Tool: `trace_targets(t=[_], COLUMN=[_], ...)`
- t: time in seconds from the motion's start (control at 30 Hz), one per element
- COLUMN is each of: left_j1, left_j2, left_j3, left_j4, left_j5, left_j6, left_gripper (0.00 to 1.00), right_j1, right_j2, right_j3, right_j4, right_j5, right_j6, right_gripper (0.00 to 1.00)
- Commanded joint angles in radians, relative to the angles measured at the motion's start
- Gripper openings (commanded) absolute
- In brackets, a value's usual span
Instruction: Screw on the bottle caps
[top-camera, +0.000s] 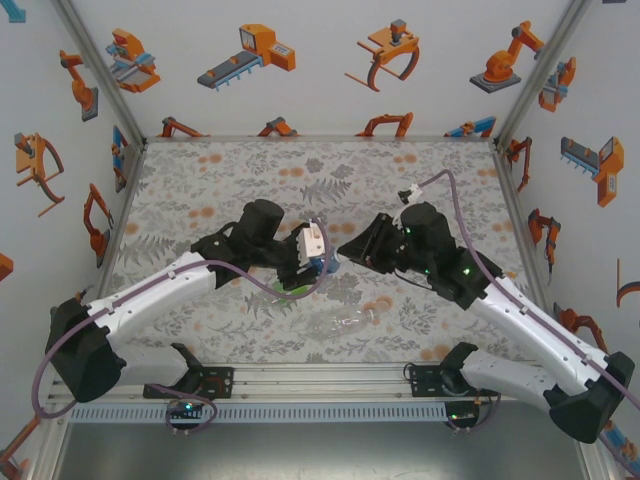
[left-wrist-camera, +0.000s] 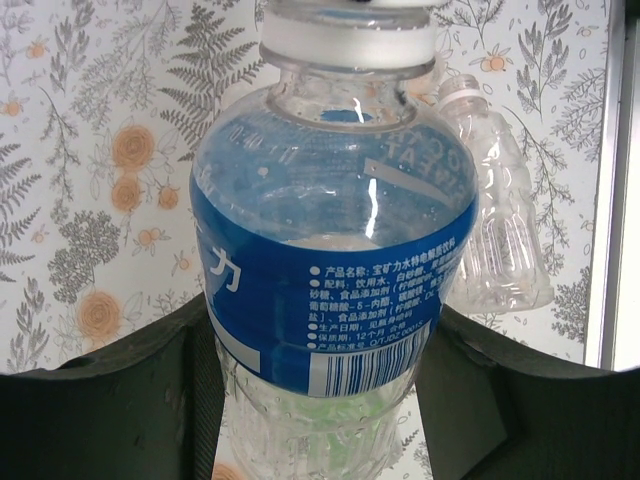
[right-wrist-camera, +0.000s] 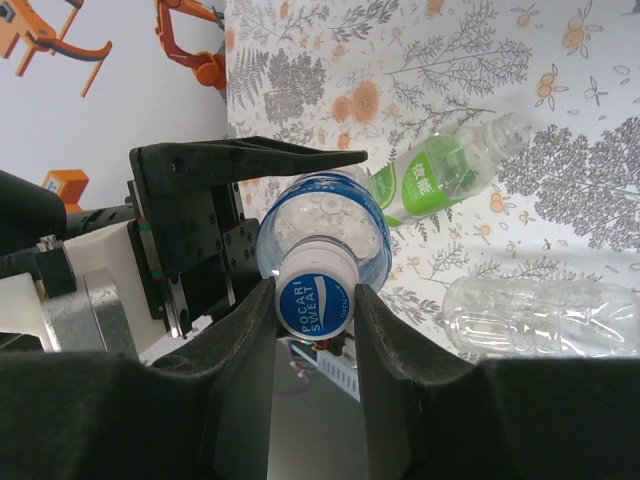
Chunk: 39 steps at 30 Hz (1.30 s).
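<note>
My left gripper (top-camera: 318, 262) (left-wrist-camera: 320, 400) is shut on the body of the blue-labelled bottle (left-wrist-camera: 335, 270) (right-wrist-camera: 325, 225) and holds it above the mat, neck toward the right arm. A bottle cap (right-wrist-camera: 315, 308) (left-wrist-camera: 348, 40), white with a blue printed top, sits on that bottle's neck. My right gripper (top-camera: 345, 250) (right-wrist-camera: 315, 298) is shut on this cap, one finger on each side. The green-tinted bottle (top-camera: 295, 287) (right-wrist-camera: 440, 175) lies on the mat below, its neck uncapped. The colourless bottle (top-camera: 345, 322) (right-wrist-camera: 545, 315) (left-wrist-camera: 495, 230) lies nearer the front edge.
The floral mat (top-camera: 200, 180) covers the table inside white walls printed with orange robots. A metal rail (top-camera: 320, 385) runs along the near edge between the arm bases. The two lying bottles rest just under and in front of the grippers.
</note>
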Motion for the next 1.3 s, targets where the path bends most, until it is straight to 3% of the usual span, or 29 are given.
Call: trace_targets(t=[0.0,0.03,0.1,0.27,0.37,0.5,0.67,0.97,1.13,1.27], left_j1=[-0.005,-0.005,-0.005,-0.005,-0.005,-0.005,-0.009,-0.014,-0.016,-0.019], left_j2=[0.003,0.002,-0.004,-0.007,-0.009,-0.018,-0.029,-0.026,-0.026,-0.02], left_j3=[0.041,0.042,0.042,0.061,0.078,0.087,0.085,0.093,0.093,0.094], left_j4=[0.026,0.022,0.015,-0.053,-0.116,-0.172,-0.191,-0.209,-0.211,-0.215], left_j5=[0.036,0.038,0.047,0.108,0.157,0.212,0.266,0.319,0.327,0.332], left_j6=[-0.014,-0.011,-0.005,0.031,0.05,0.063,0.062,0.065,0.068,0.068], left_gripper=[0.0,0.0,0.0,0.0,0.0,0.0,0.0,0.0,0.0,0.0], right_j1=[0.001,-0.001,-0.006,-0.006,-0.006,-0.006,-0.006,-0.005,-0.005,-0.005], right_j2=[-0.014,-0.021,-0.033,-0.066,-0.056,-0.015,-0.003,0.018,0.019,0.025], right_j3=[0.089,0.099,0.121,0.141,0.181,0.23,0.225,0.181,0.158,0.154], right_j4=[-0.006,-0.004,0.013,0.039,-0.029,-0.14,-0.262,-0.23,-0.216,-0.207], right_j5=[-0.045,-0.061,-0.111,-0.283,-0.409,-0.427,-0.615,-0.67,-0.659,-0.676], right_j6=[-0.219,-0.279,-0.443,-0.853,-1.106,-1.348,-1.704,-1.744,-1.745,-1.741], right_gripper=[0.55,0.66,0.68,0.62,0.59,0.59,0.59,0.47,0.46,0.37])
